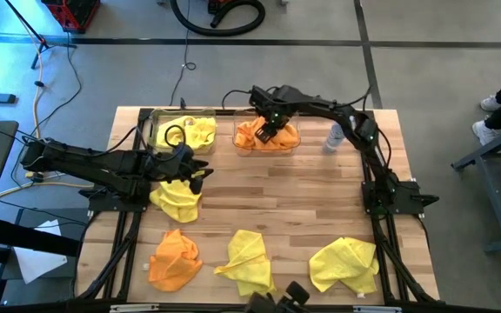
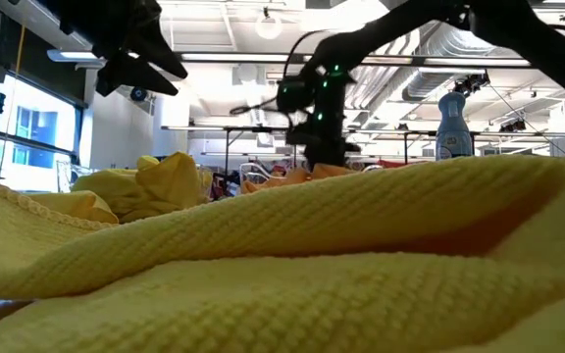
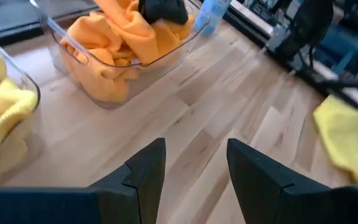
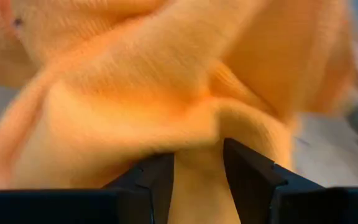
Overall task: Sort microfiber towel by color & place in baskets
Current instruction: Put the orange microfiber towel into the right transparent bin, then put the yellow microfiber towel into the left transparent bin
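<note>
Two clear baskets stand at the table's far edge. The left basket (image 1: 181, 132) holds yellow towels, the right basket (image 1: 268, 139) orange towels (image 3: 114, 37). My right gripper (image 1: 268, 130) (image 4: 197, 165) reaches down into the orange basket, open, with orange cloth between its fingers. My left gripper (image 1: 200, 174) (image 3: 194, 162) hovers open and empty over bare wood, just beside a crumpled yellow towel (image 1: 177, 198). An orange towel (image 1: 174, 259) and two more yellow towels (image 1: 246, 261) (image 1: 346, 263) lie crumpled near the table's near edge. My right gripper comes from above, pointing down into the orange basket. A raised fold of the top orange towel (image 4: 197, 140) lies between its open fingers and meets their inner sides. The towel rests on the pile in the basket and is not lifted.
A small pale bottle with a blue top (image 1: 333, 137) (image 2: 454, 123) stands right of the orange basket. Bare wood lies across the table's middle (image 1: 303, 196). In the low view a yellow towel (image 2: 282, 265) fills the foreground and hides the table.
</note>
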You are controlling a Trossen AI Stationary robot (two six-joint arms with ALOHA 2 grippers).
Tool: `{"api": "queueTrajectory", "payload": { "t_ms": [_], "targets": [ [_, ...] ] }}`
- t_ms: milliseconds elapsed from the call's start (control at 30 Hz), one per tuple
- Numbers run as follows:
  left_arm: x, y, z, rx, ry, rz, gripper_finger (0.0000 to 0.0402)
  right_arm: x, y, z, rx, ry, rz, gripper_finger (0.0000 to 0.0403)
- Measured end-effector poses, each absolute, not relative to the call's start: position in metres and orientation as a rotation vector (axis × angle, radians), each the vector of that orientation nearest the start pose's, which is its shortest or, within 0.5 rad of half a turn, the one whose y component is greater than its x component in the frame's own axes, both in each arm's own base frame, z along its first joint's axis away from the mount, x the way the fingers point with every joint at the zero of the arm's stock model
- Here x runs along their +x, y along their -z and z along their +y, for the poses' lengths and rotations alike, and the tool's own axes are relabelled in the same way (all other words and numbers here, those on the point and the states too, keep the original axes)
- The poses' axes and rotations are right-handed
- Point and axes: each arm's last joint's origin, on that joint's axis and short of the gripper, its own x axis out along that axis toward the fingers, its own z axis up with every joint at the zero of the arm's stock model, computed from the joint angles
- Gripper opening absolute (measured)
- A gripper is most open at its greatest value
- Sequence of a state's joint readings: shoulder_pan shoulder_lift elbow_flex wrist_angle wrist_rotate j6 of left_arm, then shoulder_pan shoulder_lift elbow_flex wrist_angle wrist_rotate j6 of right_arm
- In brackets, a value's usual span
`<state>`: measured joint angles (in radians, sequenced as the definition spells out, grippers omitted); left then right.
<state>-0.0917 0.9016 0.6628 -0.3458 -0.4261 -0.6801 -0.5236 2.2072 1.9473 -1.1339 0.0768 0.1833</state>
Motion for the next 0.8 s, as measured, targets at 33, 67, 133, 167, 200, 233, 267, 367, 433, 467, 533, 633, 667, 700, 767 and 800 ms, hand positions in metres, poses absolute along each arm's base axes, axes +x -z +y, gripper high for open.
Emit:
{"api": "queueTrajectory", "payload": {
  "t_ms": [33, 67, 133, 167, 200, 233, 267, 367, 433, 467, 533, 633, 667, 700, 767, 800],
  "targets": [
    [0.187, -0.259, -0.005, -0.482, -0.495, 0.438, 0.0158, 0.383, -0.222, -0.224, 0.460, 0.642, 1.332, 0.0132],
    [0.187, -0.259, -0.005, -0.461, -0.488, 0.442, 0.0158, 0.380, -0.232, -0.222, 0.460, 0.664, 1.320, 0.0132],
    [0.187, -0.259, -0.005, -0.420, -0.478, 0.453, 0.0158, 0.372, -0.253, -0.218, 0.469, 0.682, 1.284, 0.0132],
    [0.187, -0.259, -0.005, -0.401, -0.473, 0.456, 0.0158, 0.367, -0.265, -0.215, 0.480, 0.691, 1.259, 0.0132],
    [0.187, -0.259, -0.005, -0.382, -0.468, 0.462, 0.0158, 0.363, -0.277, -0.211, 0.491, 0.701, 1.236, 0.0132],
    [0.187, -0.259, -0.005, -0.362, -0.463, 0.466, 0.0158, 0.357, -0.289, -0.208, 0.502, 0.706, 1.214, 0.0132],
    [0.187, -0.259, -0.005, -0.343, -0.458, 0.470, 0.0158, 0.353, -0.300, -0.203, 0.504, 0.708, 1.195, 0.0132],
    [0.187, -0.259, -0.005, -0.292, -0.445, 0.482, 0.0158, 0.342, -0.329, -0.183, 0.477, 0.711, 1.122, 0.0132],
    [0.187, -0.258, -0.004, -0.271, -0.443, 0.492, 0.0158, 0.334, -0.339, -0.167, 0.483, 0.714, 1.096, 0.0132],
    [0.187, -0.258, -0.004, -0.271, -0.447, 0.495, 0.0158, 0.332, -0.340, -0.158, 0.480, 0.724, 1.083, 0.0132],
    [0.185, -0.256, -0.001, -0.280, -0.466, 0.513, 0.0158, 0.325, -0.338, -0.136, 0.487, 0.751, 1.069, 0.0132],
    [0.181, -0.250, 0.004, -0.281, -0.492, 0.596, 0.0158, 0.312, -0.330, -0.096, 0.523, 0.773, 1.011, 0.0132],
    [0.178, -0.249, 0.005, -0.285, -0.492, 0.642, 0.0158, 0.307, -0.326, -0.080, 0.541, 0.768, 0.996, 0.0132],
    [0.176, -0.248, 0.007, -0.295, -0.496, 0.691, 0.0158, 0.302, -0.321, -0.066, 0.562, 0.765, 0.977, 0.0132],
    [0.172, -0.246, 0.010, -0.342, -0.531, 0.789, 0.0158, 0.291, -0.313, -0.037, 0.616, 0.757, 0.944, 0.0132],
    [0.169, -0.245, 0.011, -0.369, -0.562, 0.849, 0.0158, 0.285, -0.310, -0.023, 0.647, 0.753, 0.921, 0.0132]
  ]
}}
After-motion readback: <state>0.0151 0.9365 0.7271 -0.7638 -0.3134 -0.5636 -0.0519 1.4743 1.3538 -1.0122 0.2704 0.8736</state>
